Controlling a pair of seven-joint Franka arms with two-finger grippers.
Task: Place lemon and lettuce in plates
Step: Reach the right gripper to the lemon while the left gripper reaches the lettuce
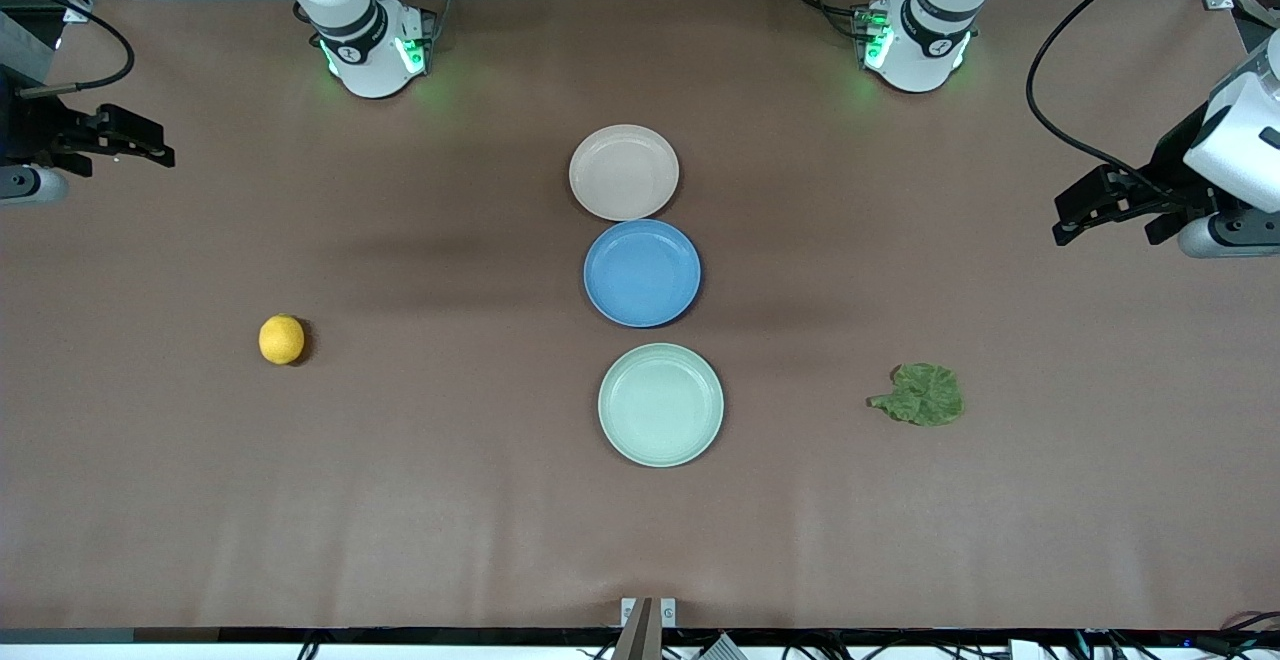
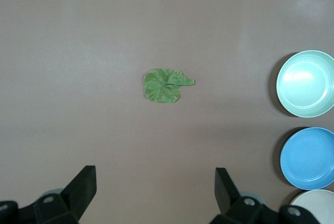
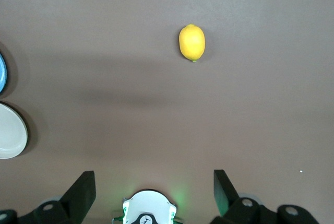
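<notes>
The lemon (image 1: 282,339) is lying on the bare brown table (image 1: 400,500) toward the right arm's end, roughly midway between the edge where the robot bases are standing and the edge nearest the front camera, well apart from all 3 plates. The lettuce (image 1: 921,395) is lying flat toward the left arm's end, a little nearer the front camera's edge than the lemon, with its short stem pointing toward the plates. Down the middle of the table 3 plates are sitting in a line: the beige-pink plate (image 1: 624,172) closest to the bases, the blue plate (image 1: 642,273) just beside it, and the mint green plate (image 1: 660,404) nearest the front camera's edge with a small gap to the blue one; all 3 are holding nothing. The right gripper (image 1: 150,152) is hanging high over the right arm's end of the table, its 2 fingers spread wide apart around nothing, and the right wrist view is looking down on the lemon (image 3: 192,42). The left gripper (image 1: 1075,225) is hanging over the left arm's end, its fingers also spread apart and holding nothing, with the lettuce (image 2: 164,85) lying below it in the left wrist view.
</notes>
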